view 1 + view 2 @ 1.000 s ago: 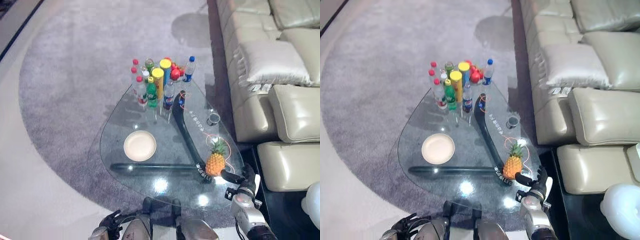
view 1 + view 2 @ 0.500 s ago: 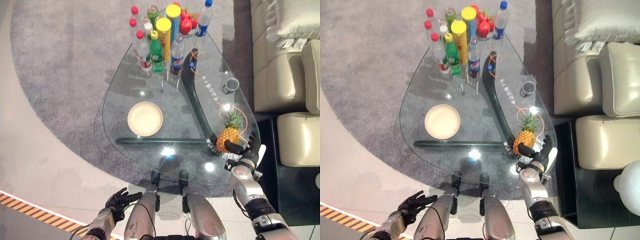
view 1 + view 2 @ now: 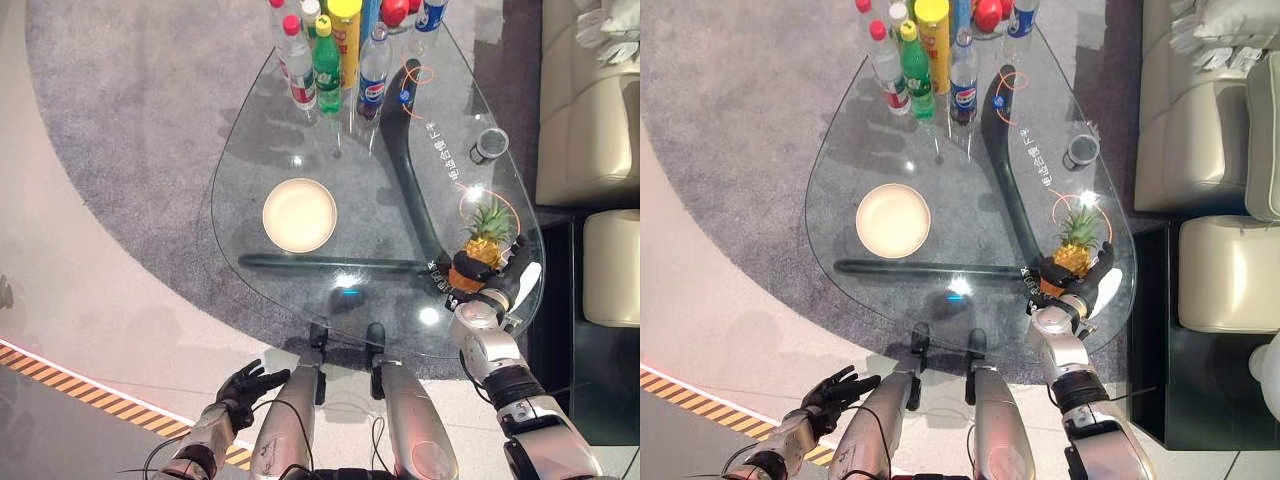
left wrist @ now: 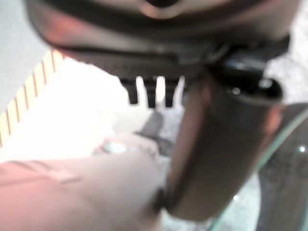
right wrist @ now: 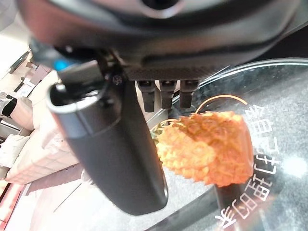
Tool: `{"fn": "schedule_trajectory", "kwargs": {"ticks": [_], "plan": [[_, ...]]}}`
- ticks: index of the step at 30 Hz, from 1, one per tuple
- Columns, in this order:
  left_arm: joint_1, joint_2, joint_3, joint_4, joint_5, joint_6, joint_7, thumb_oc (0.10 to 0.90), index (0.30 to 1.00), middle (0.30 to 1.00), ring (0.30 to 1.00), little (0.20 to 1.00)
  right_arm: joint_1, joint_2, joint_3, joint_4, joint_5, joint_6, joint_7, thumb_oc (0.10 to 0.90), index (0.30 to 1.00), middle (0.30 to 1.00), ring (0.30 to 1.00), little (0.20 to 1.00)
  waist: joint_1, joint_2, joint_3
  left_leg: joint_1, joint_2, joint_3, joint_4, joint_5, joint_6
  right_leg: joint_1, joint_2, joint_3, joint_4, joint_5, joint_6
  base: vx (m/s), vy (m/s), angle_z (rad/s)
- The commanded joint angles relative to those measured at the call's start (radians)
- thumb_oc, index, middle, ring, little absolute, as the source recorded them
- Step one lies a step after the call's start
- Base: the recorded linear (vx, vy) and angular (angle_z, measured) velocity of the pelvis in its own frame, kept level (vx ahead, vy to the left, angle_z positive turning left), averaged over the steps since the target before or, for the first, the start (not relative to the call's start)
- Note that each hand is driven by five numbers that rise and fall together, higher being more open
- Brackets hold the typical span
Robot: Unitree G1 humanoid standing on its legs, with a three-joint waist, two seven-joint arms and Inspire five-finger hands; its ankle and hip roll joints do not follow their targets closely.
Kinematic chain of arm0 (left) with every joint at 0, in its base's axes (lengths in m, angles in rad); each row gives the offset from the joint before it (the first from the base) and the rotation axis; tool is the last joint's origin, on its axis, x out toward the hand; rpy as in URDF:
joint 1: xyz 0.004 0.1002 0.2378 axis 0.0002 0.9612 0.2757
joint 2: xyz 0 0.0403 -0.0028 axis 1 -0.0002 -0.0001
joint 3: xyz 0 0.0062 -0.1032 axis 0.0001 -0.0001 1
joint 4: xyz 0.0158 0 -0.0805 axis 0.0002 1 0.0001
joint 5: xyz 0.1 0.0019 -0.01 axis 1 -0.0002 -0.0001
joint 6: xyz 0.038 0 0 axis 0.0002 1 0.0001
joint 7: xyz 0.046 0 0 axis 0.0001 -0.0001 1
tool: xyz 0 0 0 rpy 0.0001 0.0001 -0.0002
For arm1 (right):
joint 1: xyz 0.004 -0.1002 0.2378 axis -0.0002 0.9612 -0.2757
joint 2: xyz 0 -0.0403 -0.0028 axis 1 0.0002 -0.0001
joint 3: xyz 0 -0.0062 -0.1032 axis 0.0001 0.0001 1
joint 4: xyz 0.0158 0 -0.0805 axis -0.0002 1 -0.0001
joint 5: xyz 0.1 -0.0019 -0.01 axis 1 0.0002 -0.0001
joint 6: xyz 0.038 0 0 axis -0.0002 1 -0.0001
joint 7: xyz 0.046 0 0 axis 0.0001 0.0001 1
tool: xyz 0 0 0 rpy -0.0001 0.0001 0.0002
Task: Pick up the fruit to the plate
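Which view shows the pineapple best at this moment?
The right wrist view: the pineapple shows close up, lying past the right hand on the glass table. Both eye views show it small at the table's right edge with that hand open beside it.

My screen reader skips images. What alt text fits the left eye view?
The robot's open right hand reaches for a pineapple at the near right edge of a glass table. An empty plate sits mid-table, with bottles clustered at the far end.

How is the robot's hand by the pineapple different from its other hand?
The right hand reaches over the glass table, open at the pineapple. The left hand hangs low beside the table over the floor, fingers spread, holding nothing. Both are dark.
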State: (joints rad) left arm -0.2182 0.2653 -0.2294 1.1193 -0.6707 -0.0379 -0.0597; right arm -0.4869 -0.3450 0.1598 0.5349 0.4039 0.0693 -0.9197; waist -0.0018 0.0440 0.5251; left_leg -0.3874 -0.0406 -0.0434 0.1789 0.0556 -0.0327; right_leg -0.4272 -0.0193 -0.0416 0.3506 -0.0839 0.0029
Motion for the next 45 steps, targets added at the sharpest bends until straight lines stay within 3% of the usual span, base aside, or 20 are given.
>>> {"fn": "schedule_trajectory", "kwargs": {"ticks": [1,10,13,23,27,38,45], "plan": [[0.096,-0.033,-0.078,0.021,0.004,0.023,0.009,0.800,0.900,0.900,0.900,0.900,-0.028,-0.090,-0.004,-0.084,-0.043,-0.009,-0.091,0.800,0.900,0.900,0.900,0.900,-0.010,-0.031,-0.005,-0.074,-0.036,0.014,0.177,-0.104,0.022,0.020,-0.006,0.020,-0.112,0.091,0.002,0.00,0.000,0.00],[0.098,-0.031,-0.100,-0.025,-0.017,0.033,0.014,0.800,0.900,0.900,0.900,0.900,-0.071,-0.089,0.000,-0.019,0.019,0.060,-0.161,0.800,0.900,0.900,0.900,0.900,-0.001,-0.017,-0.005,-0.112,-0.041,0.018,0.168,-0.094,0.028,-0.031,-0.004,0.022,-0.104,0.097,0.003,0.00,0.000,0.00],[0.098,-0.032,-0.104,-0.038,-0.021,0.038,0.021,0.800,0.900,0.900,0.900,0.900,-0.062,-0.074,0.000,-0.004,0.045,0.052,-0.165,0.800,0.900,0.900,0.900,0.900,0.000,-0.016,-0.005,-0.111,-0.041,0.019,0.162,-0.092,0.029,-0.033,-0.004,0.021,-0.105,0.098,0.003,0.00,0.000,0.00],[0.095,-0.026,-0.111,-0.076,-0.016,0.068,0.035,0.800,0.900,0.900,0.900,0.900,-0.085,-0.074,0.026,0.026,0.137,0.067,-0.048,0.800,0.900,0.900,0.900,0.900,0.010,-0.016,-0.005,-0.119,-0.047,0.015,0.175,-0.091,0.028,-0.044,-0.012,0.012,-0.090,0.101,0.007,0.00,0.000,0.00],[0.090,-0.022,-0.115,-0.073,-0.020,0.076,0.035,0.800,0.900,0.900,0.900,0.900,-0.123,-0.086,0.022,0.096,0.219,0.039,0.009,0.800,0.900,0.900,0.900,0.900,0.019,-0.012,-0.005,-0.119,-0.046,0.012,0.175,-0.092,0.029,-0.048,-0.014,0.006,-0.083,0.098,0.006,0.00,0.000,0.00],[0.071,-0.015,-0.132,-0.078,-0.026,0.094,0.041,0.800,0.900,0.900,0.900,0.900,-0.195,-0.098,0.006,0.214,0.322,0.026,0.047,0.800,0.900,0.900,0.900,0.900,0.035,-0.005,-0.005,-0.148,-0.047,0.006,0.189,-0.088,0.029,-0.083,-0.016,-0.007,-0.056,0.095,0.007,0.01,-0.007,0.02],[0.059,-0.020,-0.143,-0.080,-0.044,0.097,0.050,0.800,0.900,0.900,0.900,0.900,-0.242,-0.110,-0.001,0.268,0.307,0.049,0.079,0.800,0.900,0.900,0.900,0.900,0.042,0.000,-0.005,-0.169,-0.051,0.001,0.195,-0.086,0.032,-0.107,-0.015,-0.009,-0.045,0.096,0.007,0.00,0.000,0.00]]}}
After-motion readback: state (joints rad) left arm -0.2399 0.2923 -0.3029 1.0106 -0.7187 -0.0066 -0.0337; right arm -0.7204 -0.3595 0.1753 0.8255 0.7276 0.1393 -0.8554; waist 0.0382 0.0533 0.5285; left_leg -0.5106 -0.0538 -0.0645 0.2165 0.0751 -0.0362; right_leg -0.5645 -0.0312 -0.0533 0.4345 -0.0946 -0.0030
